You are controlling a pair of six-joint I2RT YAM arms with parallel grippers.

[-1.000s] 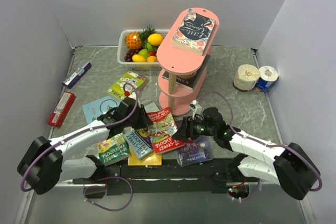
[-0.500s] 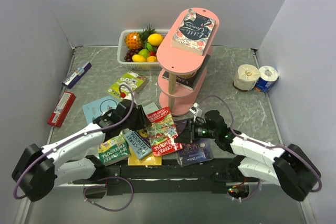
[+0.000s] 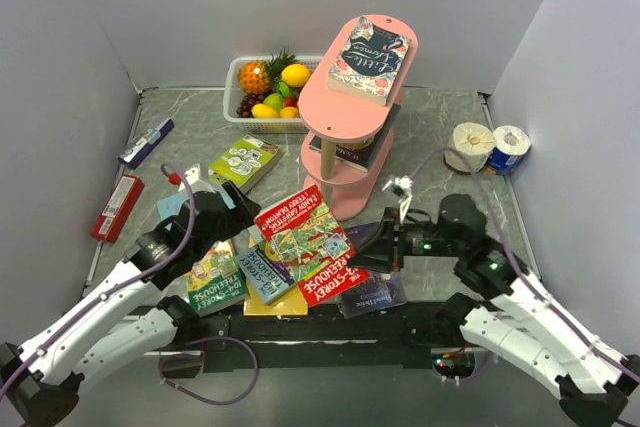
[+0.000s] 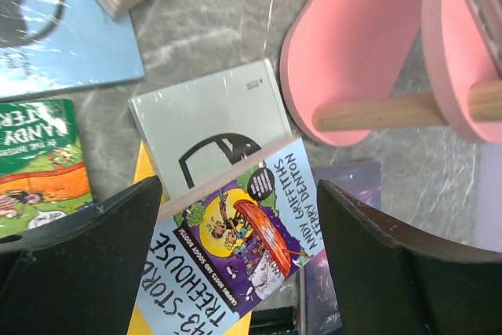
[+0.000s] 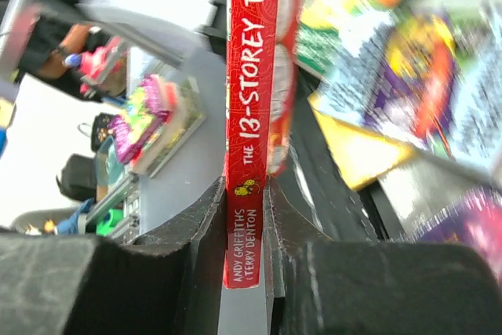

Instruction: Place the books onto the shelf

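Note:
My right gripper (image 3: 385, 245) is shut on the spine edge of the red Treehouse book (image 3: 308, 240), which hangs tilted above the pile; in the right wrist view the red book's spine (image 5: 249, 115) stands clamped in the right gripper (image 5: 245, 194). Left of the pile, the left gripper (image 3: 228, 222) is open and holds nothing. The left gripper (image 4: 239, 194) frames a light-blue Treehouse book (image 4: 235, 256) and a grey book (image 4: 208, 123). Green (image 3: 215, 279), yellow (image 3: 280, 304) and purple (image 3: 372, 297) books lie near the front. The pink shelf (image 3: 350, 107) carries a pink-black book (image 3: 368, 57) on top.
A white fruit basket (image 3: 240, 72) stands behind the shelf at the left. Two paper rolls (image 3: 470, 147) sit at the right. A red packet (image 3: 117, 207) and a blue-white carton (image 3: 147, 142) lie by the left wall. A green book (image 3: 243, 159) lies further back.
The left gripper let go of the red book, opened and drew back left. The right gripper shut on the book's edge, then lifted it and pulled back to the right.

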